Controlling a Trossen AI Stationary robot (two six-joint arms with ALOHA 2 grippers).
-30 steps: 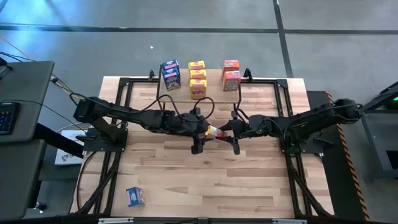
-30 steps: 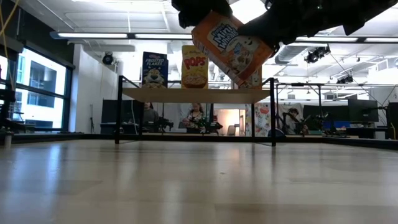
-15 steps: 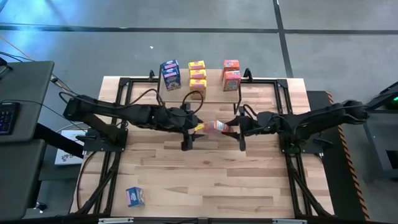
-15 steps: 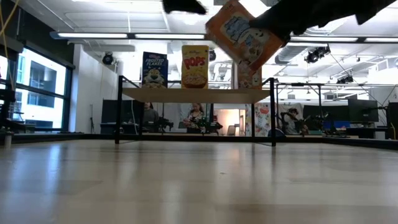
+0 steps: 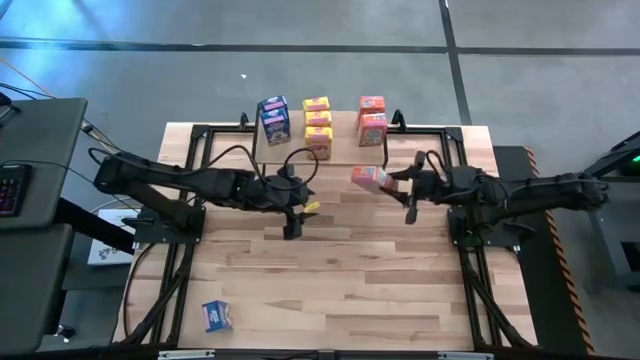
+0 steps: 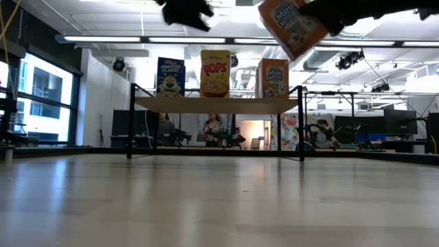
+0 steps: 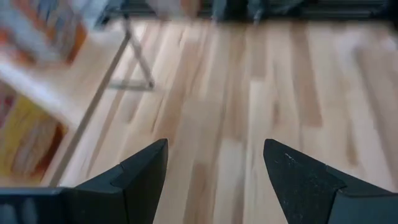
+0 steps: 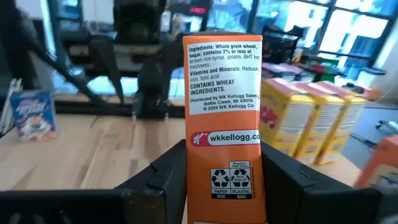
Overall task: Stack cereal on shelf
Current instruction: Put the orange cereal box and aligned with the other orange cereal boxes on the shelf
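Note:
The shelf (image 5: 345,140) stands at the table's far middle and bears upright cereal boxes: a blue one (image 5: 274,118), yellow ones (image 5: 318,122) and orange ones (image 5: 372,128). My right gripper (image 5: 386,181) is shut on another orange cereal box (image 5: 367,177), in the air just near of the shelf's right end. In the low view this box (image 6: 291,24) is above shelf height. My left gripper (image 5: 297,207) hovers open with nothing in it, near of the shelf's middle. Another blue box (image 5: 218,315) lies on the table's near left. My right gripper pinches the orange box between its two fingers at one end (image 8: 224,190), one finger (image 8: 163,177) on each broad face, the narrow ingredients panel toward the wrist camera. The fingers reach level from the table's right. The box sticks out beyond the fingertips, tilted and lifted clear.
Black metal frame rails (image 5: 200,180) run along the table's left and right sides. Bare wooden tabletop (image 5: 330,280) spreads across the middle and near part. A dark side desk (image 5: 30,170) stands off the table's left.
My right gripper has drawn back toward the table's right and far edges and risen, carrying the orange box away from my left gripper; the box has come more upright. My left gripper, open throughout, has pulled back toward the table's left.

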